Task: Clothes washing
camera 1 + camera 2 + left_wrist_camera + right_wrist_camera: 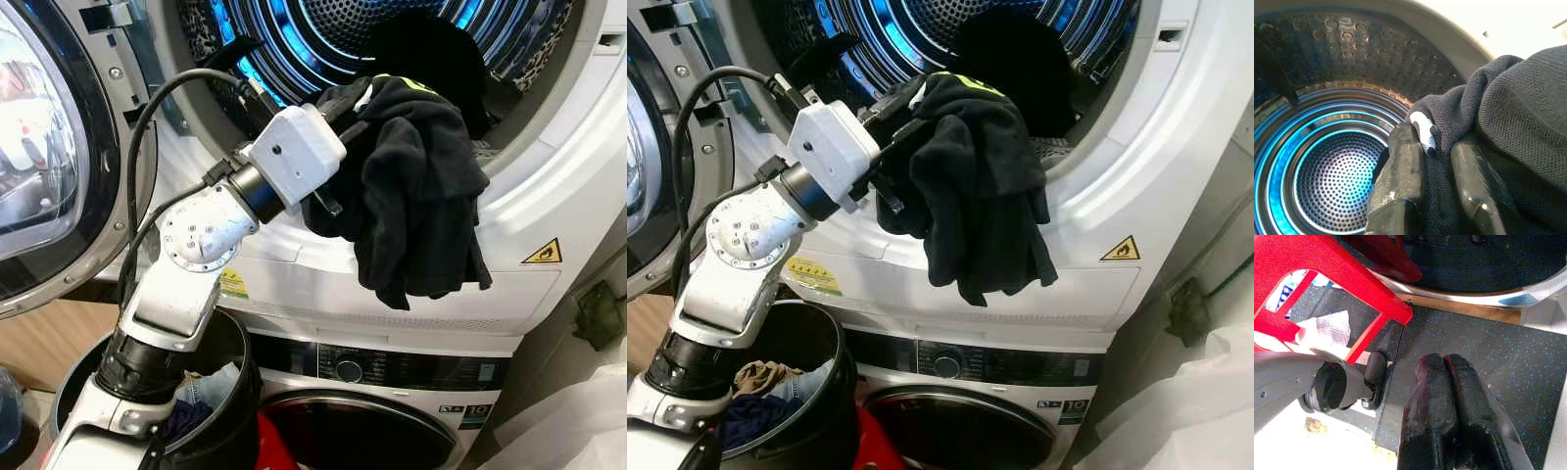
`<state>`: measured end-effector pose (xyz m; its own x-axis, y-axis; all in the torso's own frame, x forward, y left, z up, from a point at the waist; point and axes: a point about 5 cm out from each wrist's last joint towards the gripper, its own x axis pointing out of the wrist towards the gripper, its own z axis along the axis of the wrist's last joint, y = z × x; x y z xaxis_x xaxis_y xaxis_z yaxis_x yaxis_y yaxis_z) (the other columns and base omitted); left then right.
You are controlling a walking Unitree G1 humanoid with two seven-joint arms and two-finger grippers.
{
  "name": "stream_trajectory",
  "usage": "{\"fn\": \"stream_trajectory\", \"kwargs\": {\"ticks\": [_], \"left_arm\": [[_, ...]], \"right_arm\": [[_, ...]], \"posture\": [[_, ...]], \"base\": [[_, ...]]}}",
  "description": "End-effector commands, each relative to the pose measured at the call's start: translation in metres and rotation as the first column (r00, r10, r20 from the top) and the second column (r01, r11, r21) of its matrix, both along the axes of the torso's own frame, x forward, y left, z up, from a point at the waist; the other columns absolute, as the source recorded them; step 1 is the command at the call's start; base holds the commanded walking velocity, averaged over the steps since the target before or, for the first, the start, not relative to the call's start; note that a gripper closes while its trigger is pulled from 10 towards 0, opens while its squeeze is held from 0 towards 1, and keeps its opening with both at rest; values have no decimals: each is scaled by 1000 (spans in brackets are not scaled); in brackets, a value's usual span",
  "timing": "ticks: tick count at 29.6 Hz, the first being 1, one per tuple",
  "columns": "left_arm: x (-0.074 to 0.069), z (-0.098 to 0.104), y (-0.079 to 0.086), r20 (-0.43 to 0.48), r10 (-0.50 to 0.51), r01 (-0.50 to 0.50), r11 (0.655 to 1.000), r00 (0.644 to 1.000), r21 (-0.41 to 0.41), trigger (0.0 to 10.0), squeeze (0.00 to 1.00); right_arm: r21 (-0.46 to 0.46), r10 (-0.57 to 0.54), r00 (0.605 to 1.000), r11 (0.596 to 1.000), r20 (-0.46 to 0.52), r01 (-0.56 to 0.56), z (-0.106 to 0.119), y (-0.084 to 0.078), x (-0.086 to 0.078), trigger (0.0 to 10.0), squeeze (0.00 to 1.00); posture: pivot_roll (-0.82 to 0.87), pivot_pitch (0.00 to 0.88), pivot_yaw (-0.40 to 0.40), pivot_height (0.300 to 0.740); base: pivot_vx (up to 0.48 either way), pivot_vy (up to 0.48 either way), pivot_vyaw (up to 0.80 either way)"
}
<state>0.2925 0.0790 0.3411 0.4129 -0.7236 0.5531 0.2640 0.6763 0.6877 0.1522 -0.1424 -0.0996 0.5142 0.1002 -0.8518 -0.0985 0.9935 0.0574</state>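
My left gripper (345,108) is raised at the rim of the upper machine's round opening, shut on a black garment (416,186). The cloth drapes over the door rim and hangs down the white front panel. In the left wrist view the two black fingers (1405,166) pinch the dark knit fabric (1518,132), with the blue-lit perforated drum (1327,176) beyond. More dark clothing (421,59) lies inside the drum. My right gripper (1447,369) hangs low over the dark speckled floor, fingers pressed together with nothing between them.
The upper machine's door (39,147) stands open at the left. A black laundry basket (813,392) with several clothes sits under my left arm. A second machine (382,411) is stacked below. A red stool (1327,279) stands by my right gripper. White plastic (1185,411) lies at the right.
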Motion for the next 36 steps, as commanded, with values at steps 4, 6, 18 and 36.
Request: {"fn": "stream_trajectory", "kwargs": {"ticks": [4,6,18,36], "left_arm": [[-5,18,10,105,-7,7,1000,994,-4,10000,0],[-7,24,12,146,5,-2,1000,989,-20,10000,0],[21,41,17,167,12,4,995,986,-95,10000,0],[37,41,8,91,-93,105,984,992,-143,10000,0]], "right_arm": [[17,-21,1000,1000,-12,22,-2,5,-5,10000,0],[16,-19,1000,1000,-16,19,-2,5,-7,10000,0],[16,-6,999,1000,-32,6,-5,6,-13,10000,0],[25,-50,998,998,-39,51,-7,6,-19,10000,0]], "posture": [[123,0,88,740],[129,0,88,740],[135,0,84,740],[92,0,110,740]], "base": [[0,0,0],[0,0,0],[0,0,0],[0,0,0]]}}
